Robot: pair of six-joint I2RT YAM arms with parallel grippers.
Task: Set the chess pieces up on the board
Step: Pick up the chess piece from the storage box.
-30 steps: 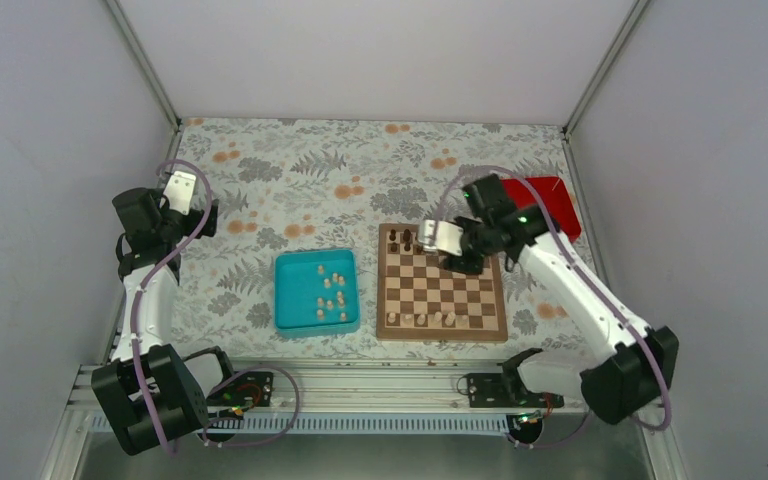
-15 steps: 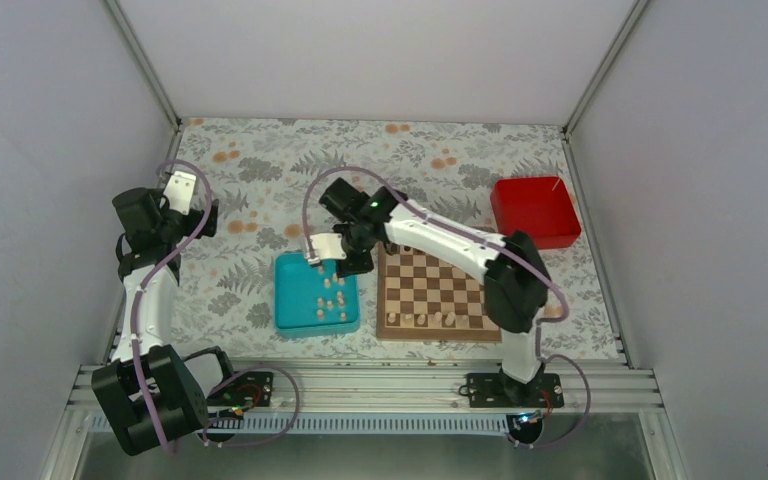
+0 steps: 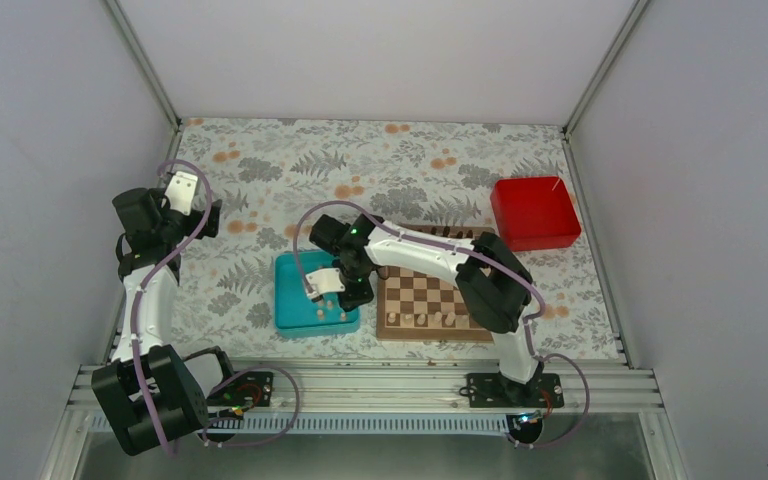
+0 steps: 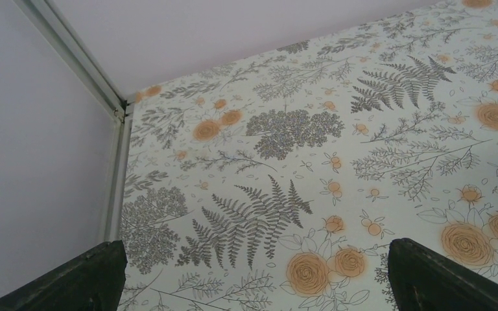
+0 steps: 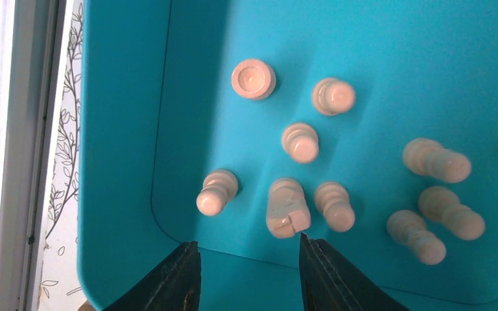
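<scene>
The right jaws are hanging partly open over the chess pieces (image 5: 298, 141) in the teal tray (image 5: 123, 129).

The right jaws are standing some way apart and are holding nothing. They are pointing down just above a near corner of the tray, where the pale chess pieces are lying and standing loose, one of them close in front of the gap. The right arm (image 3: 425, 250) is reaching across the board (image 3: 430, 295), which is lying just to the right of the tray on the flowered desk (image 4: 363, 129). A few chess pieces are standing on the board's near row. A red box (image 3: 532, 212) is sitting behind the board, to the right. The left jaws are standing wide open and empty, raised over the desk at the left, well apart from the tray.
</scene>
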